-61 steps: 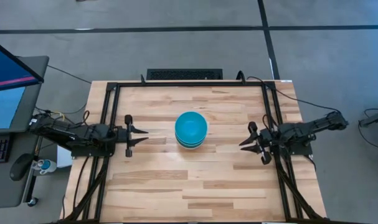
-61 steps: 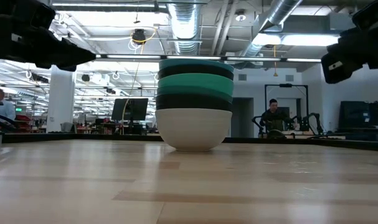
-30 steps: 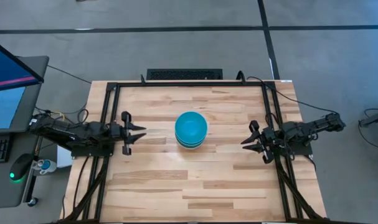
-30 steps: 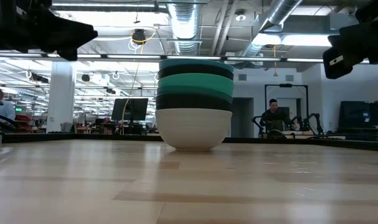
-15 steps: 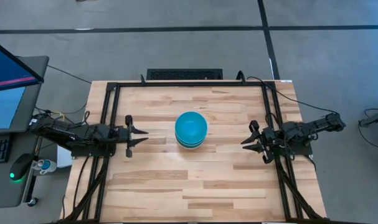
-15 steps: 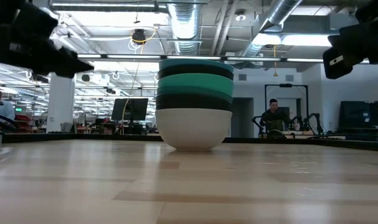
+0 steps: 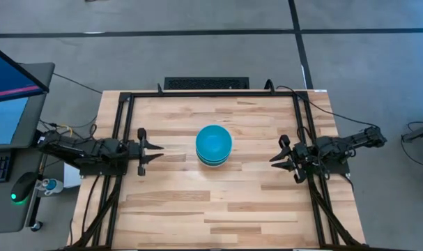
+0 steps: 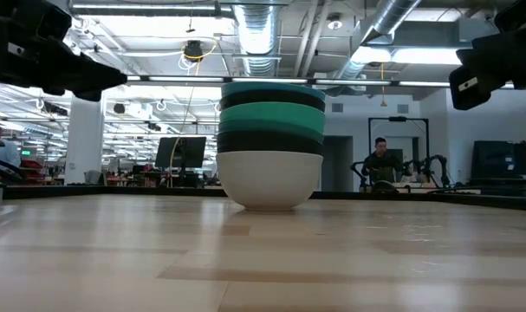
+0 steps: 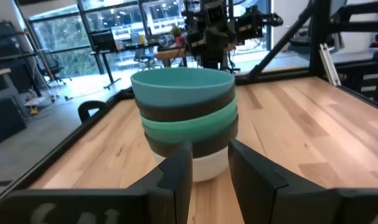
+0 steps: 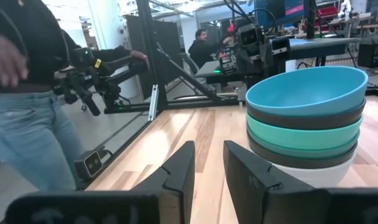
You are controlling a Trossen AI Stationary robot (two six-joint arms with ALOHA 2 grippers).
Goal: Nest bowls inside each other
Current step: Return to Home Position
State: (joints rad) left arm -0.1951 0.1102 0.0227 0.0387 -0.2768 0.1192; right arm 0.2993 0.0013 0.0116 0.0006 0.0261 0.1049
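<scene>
The left jaws stand a narrow gap apart with nothing between them, held above the left edge of the pale wooden desk [image 7: 197,202] and pointing inward. The right jaws, likewise narrowly parted and empty, hover over the desk's right edge, facing the left ones. Midway between them, well apart from both, the six small round plastic bowls [image 7: 214,146] sit nested in one upright stack near the desk's middle. The white bowl [image 10: 304,177] is lowest, resting on the wood. In it sits a black bowl [image 10: 282,157], then a dark teal-green bowl [image 10: 301,148], a bright turquoise bowl [image 10: 304,134], a second black bowl [image 10: 307,118] and, on top, a turquoise-blue bowl [image 10: 307,90] with its hollow empty. A black metal frame [image 7: 211,94] runs round the desk. Beyond the front edge stands a person in jeans [image 10: 27,112], and a lit monitor [image 7: 9,87] is off the left side.
</scene>
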